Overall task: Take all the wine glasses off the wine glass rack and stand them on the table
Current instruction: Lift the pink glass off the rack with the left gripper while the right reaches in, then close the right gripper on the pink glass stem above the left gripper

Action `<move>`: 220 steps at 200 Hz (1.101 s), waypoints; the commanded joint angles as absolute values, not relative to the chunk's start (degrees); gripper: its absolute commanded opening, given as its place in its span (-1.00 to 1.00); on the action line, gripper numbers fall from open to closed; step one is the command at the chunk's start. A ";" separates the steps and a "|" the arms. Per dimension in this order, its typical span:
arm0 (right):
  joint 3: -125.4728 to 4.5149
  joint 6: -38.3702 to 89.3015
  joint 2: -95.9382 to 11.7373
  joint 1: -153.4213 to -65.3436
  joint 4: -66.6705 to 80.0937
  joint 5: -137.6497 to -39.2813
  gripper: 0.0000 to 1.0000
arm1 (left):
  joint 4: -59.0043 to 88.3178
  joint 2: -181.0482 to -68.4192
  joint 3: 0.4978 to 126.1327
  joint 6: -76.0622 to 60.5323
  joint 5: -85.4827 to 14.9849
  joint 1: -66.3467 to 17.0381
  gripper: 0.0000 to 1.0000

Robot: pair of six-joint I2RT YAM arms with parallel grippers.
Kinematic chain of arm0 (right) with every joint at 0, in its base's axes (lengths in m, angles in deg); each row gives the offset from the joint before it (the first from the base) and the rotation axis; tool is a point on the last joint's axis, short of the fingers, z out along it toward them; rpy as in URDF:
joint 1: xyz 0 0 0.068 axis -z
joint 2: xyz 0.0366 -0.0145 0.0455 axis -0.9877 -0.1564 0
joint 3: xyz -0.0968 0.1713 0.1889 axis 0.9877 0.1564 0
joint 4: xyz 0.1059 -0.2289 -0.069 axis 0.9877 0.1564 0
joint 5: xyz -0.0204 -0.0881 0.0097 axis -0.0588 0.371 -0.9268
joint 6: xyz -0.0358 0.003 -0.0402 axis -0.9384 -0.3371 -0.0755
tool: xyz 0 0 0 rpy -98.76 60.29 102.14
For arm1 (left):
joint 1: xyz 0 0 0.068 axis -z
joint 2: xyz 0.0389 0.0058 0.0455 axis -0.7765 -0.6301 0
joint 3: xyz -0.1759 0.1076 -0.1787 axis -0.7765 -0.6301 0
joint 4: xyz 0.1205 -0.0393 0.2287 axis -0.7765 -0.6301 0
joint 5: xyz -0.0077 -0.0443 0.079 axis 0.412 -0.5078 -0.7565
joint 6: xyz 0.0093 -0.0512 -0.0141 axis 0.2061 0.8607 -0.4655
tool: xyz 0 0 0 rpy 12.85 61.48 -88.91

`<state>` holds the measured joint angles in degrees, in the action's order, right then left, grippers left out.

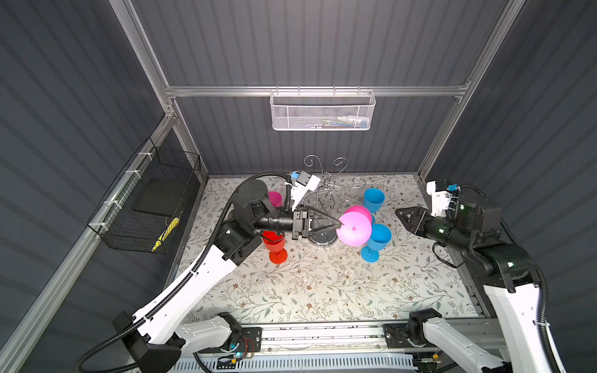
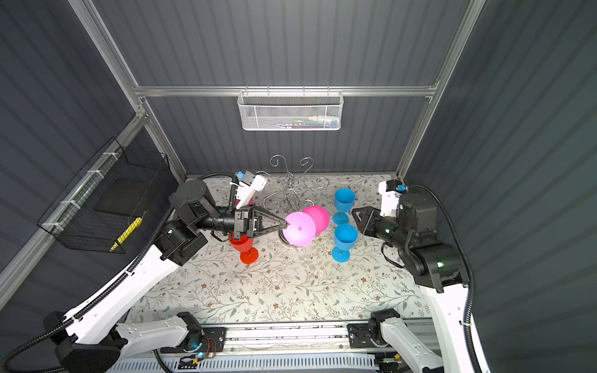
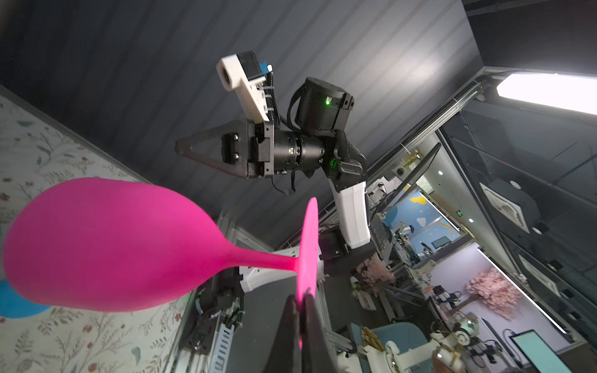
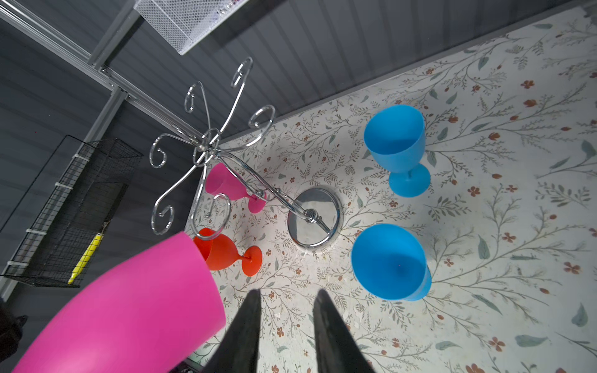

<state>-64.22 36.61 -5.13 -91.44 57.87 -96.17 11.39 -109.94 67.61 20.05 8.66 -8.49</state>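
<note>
Left gripper (image 1: 339, 224) holds pink wine glass (image 1: 353, 230) aloft beside the rack (image 1: 326, 185)
Its jaws pinch the edge of the foot, the glass upside down; the right gripper (image 4: 287, 291) hangs open and empty over the flowered tablecloth (image 1: 323, 284), with grey ribbed walls (image 1: 290, 48) and a white mesh basket (image 1: 321, 113) behind

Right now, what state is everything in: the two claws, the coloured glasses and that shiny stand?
wine glass rack, standing, arms bare
held pink wine glass, upside down in mid-air
left gripper, shut on its foot
right gripper, open, empty
far blue wine glass, standing upright
near blue wine glass, standing upright
red wine glass, standing upright
other pink wine glass, standing upright
</note>
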 commanded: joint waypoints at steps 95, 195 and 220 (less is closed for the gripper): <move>-80.76 45.19 -14.17 -90.93 40.61 -125.17 -0.35 | 0.74 -110.65 80.72 -31.51 -15.87 -6.76 -1.00; -77.34 50.07 -22.34 -93.19 32.70 -132.99 -0.33 | -3.05 -115.67 81.24 -53.29 -19.46 -3.65 -1.00; -76.18 49.70 -23.24 -94.74 32.94 -132.60 -0.33 | -4.59 -116.18 81.49 -54.96 -20.95 -2.24 -1.00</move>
<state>-77.24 49.83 -22.68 -93.43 34.57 -131.16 -3.48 -116.17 80.04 -50.39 -19.21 -3.50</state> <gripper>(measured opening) 0.336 0.052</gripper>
